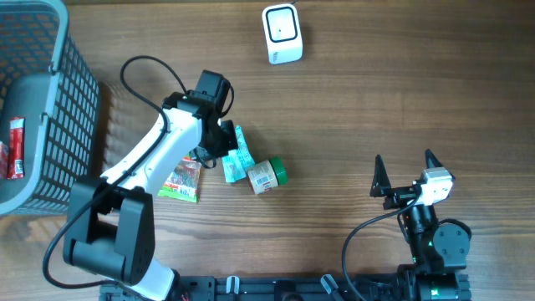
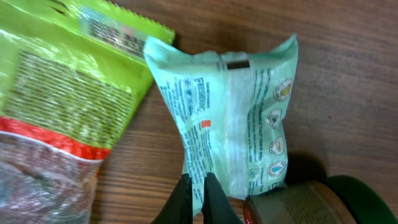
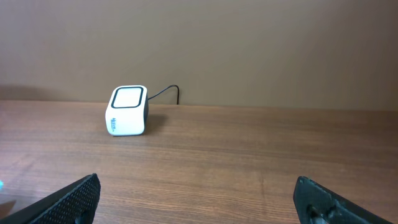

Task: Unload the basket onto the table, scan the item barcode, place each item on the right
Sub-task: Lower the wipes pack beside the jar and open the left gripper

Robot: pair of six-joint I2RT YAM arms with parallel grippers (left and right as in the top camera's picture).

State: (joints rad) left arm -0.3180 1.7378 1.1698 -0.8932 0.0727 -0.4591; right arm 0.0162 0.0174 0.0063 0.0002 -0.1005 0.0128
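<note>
Now, left arm (image 1: 159,146): stretched over the wooden table's (image 1: 376,84) middle, left gripper (image 2: 199,186) shut and empty above the mint-green plastic pouch (image 2: 230,118).
right gripper (image 1: 404,159): spread wide, near the front-right corner.
count: one pouch, one green-lidded can (image 1: 266,176), one green-and-red packet (image 1: 182,180), one white boxy scanner (image 1: 282,33) by the far edge.

Overhead view of a table (image 1: 401,92). A barcode scanner (image 1: 282,33) stands at the far edge, near the middle. A wire basket (image 1: 75,100) sits at the far left, with a packet (image 1: 15,149) lying inside it. Three items cluster mid-table: a snack bag (image 1: 182,178) on the left, a plastic pouch (image 1: 236,155) just beside it, and a small jar (image 1: 266,176) on its side against the pouch's right corner. The left gripper (image 1: 219,144) sits at the pouch's left edge. The right gripper (image 1: 407,171) is well apart to the right, nearer the front.
</note>
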